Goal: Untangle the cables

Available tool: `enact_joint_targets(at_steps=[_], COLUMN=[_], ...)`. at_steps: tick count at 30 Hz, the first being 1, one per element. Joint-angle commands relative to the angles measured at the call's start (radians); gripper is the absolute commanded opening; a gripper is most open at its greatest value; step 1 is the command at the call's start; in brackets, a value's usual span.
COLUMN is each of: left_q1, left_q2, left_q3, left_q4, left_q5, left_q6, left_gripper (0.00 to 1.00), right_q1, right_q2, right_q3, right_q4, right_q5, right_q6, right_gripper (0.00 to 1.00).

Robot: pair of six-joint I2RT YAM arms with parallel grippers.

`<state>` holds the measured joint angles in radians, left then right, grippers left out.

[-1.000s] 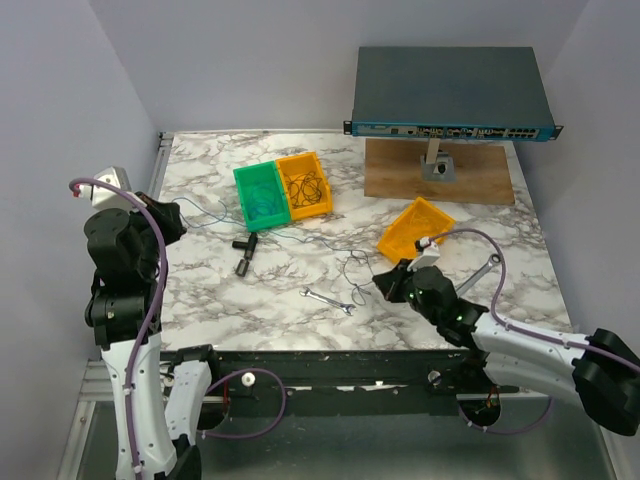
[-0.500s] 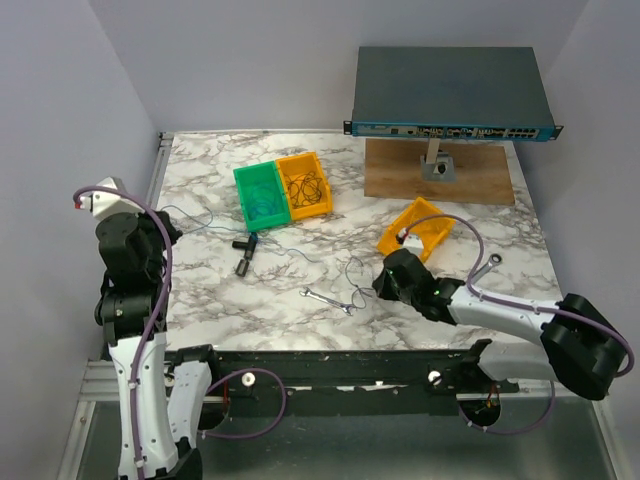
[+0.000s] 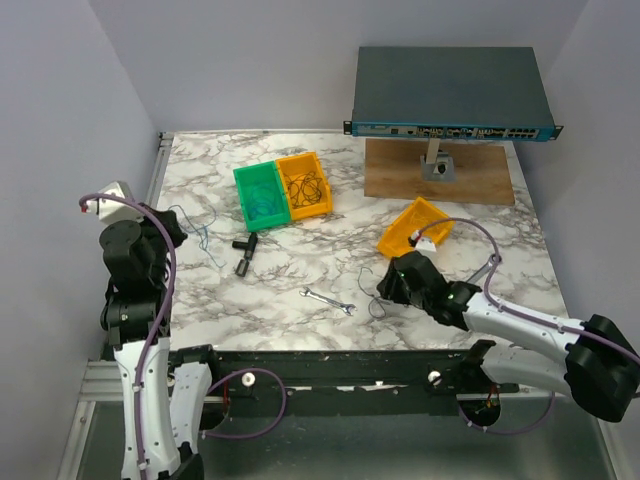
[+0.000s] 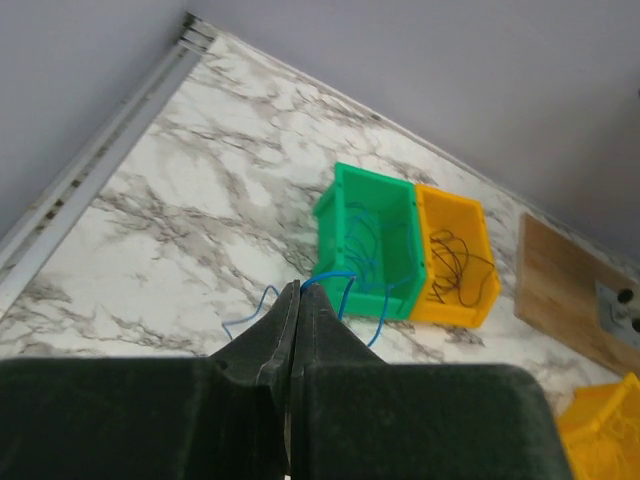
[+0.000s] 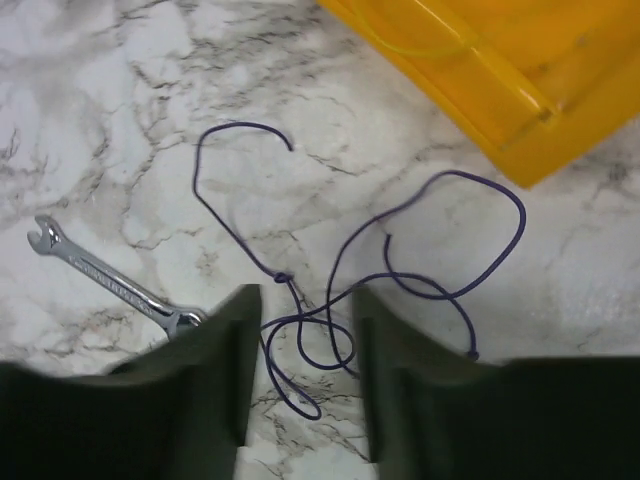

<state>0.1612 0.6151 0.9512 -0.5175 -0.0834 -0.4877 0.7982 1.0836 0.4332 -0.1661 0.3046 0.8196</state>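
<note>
My left gripper is raised at the table's left edge, shut on a thin blue cable that leaves its tip and loops down to the marble. Near the front right, my right gripper is low over the table with its jaws open. A dark purple cable lies loose in crossing loops on the marble between and beyond its fingers, touched by neither. It shows as a small tangle in the top view. More cables fill the green bin and orange bin.
A small wrench lies just left of the right gripper, also in the wrist view. A second wrench, a tilted yellow bin, a black T-shaped fitting, and a network switch over a wooden board share the table.
The right gripper opened and let the dark cable drop onto the table. The blue cable, earlier stretched across to the right gripper, now hangs short by the left gripper.
</note>
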Motion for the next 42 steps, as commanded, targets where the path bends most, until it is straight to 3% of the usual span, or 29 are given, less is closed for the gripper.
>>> enact_joint_targets(at_steps=[1,2,3,8,13,24,28,33,36,37,39,42], left_q1=[-0.002,-0.002,-0.003,-0.017,-0.057,-0.093,-0.094,-0.095,-0.095,-0.095,-0.095,-0.095], left_q2=[0.017,0.024,0.029,0.053,0.078,0.082,0.091,0.111,0.127,0.137,0.16,0.212], left_q3=[-0.023,-0.023,-0.026,-0.047,-0.044,-0.049,-0.046,-0.037,-0.026,-0.02,-0.001,0.05], left_q4=[0.1,0.101,0.106,0.149,0.156,0.163,0.161,0.152,0.143,0.14,0.129,0.101], left_q5=[0.277,0.301,0.327,0.472,0.546,0.562,0.56,0.551,0.533,0.529,0.514,0.513], left_q6=[0.029,0.03,0.031,0.023,0.026,0.021,0.018,0.023,0.026,0.027,0.025,0.016], left_gripper=[0.0,0.0,0.0,0.0,0.0,0.0,0.0,0.0,0.0,0.0,0.0,0.0], right_q1=[0.0,0.0,0.0,-0.001,0.001,0.02,0.047,0.101,0.138,0.145,0.148,0.148], right_q2=[0.003,0.008,0.014,0.052,0.089,0.263,0.304,0.37,0.435,0.454,0.482,0.457], right_q3=[0.123,0.142,0.163,0.215,0.215,0.176,0.207,0.277,0.325,0.343,0.362,0.36], right_q4=[-0.055,-0.076,-0.112,-0.24,-0.323,-0.161,-0.202,-0.282,-0.333,-0.35,-0.369,-0.334], right_q5=[-0.05,-0.042,-0.038,-0.055,0.037,-0.151,-0.069,0.043,0.097,0.113,0.132,0.114], right_q6=[-0.125,-0.124,-0.112,-0.082,-0.052,-0.148,-0.139,-0.116,-0.108,-0.109,-0.107,-0.134], right_gripper=[0.81,0.97,1.0,1.0,1.0,1.0,0.99,0.6,0.47,0.36,0.04,0.01])
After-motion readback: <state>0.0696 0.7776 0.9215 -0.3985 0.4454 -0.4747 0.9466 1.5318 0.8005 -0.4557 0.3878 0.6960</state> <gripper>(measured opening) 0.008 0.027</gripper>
